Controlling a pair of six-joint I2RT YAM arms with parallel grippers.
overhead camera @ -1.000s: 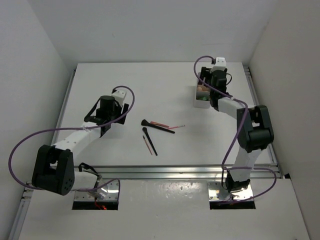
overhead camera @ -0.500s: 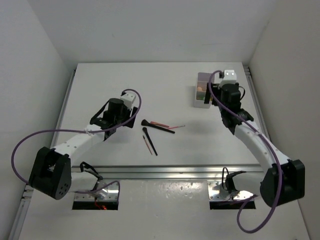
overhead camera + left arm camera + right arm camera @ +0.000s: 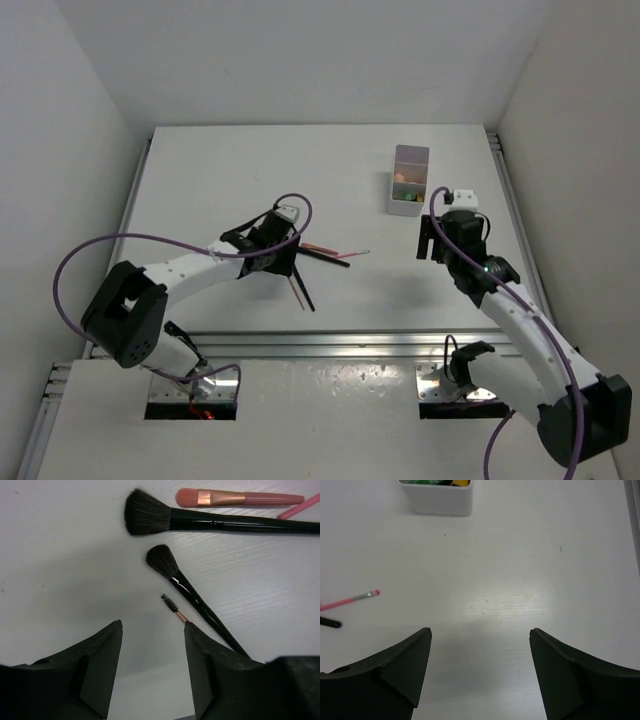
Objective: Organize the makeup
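Several makeup tools lie at the table's middle: a large black-handled brush (image 3: pixel 320 256), a pink brush (image 3: pixel 320 247), a thin pink pencil (image 3: pixel 354 254), a small black brush (image 3: pixel 301 288) and a pink spoolie wand (image 3: pixel 296 291). My left gripper (image 3: pixel 282 262) is open and empty, just left of them. In the left wrist view, the large brush (image 3: pixel 215 524), pink brush (image 3: pixel 235 498), small brush (image 3: pixel 190 592) and wand (image 3: pixel 171 605) lie just ahead of the gripper (image 3: pixel 152 625). My right gripper (image 3: pixel 430 240) is open and empty over bare table (image 3: pixel 480 631); the pink pencil (image 3: pixel 355 598) lies to its left.
The translucent white box (image 3: pixel 408 180) stands at the back right with green and yellow items inside; its near wall shows in the right wrist view (image 3: pixel 440 500). White walls enclose the table, and a metal rail (image 3: pixel 350 343) runs along the near edge.
My left gripper has moved right, up to the brushes. My right gripper has drawn back from the box toward the near side, over bare table.
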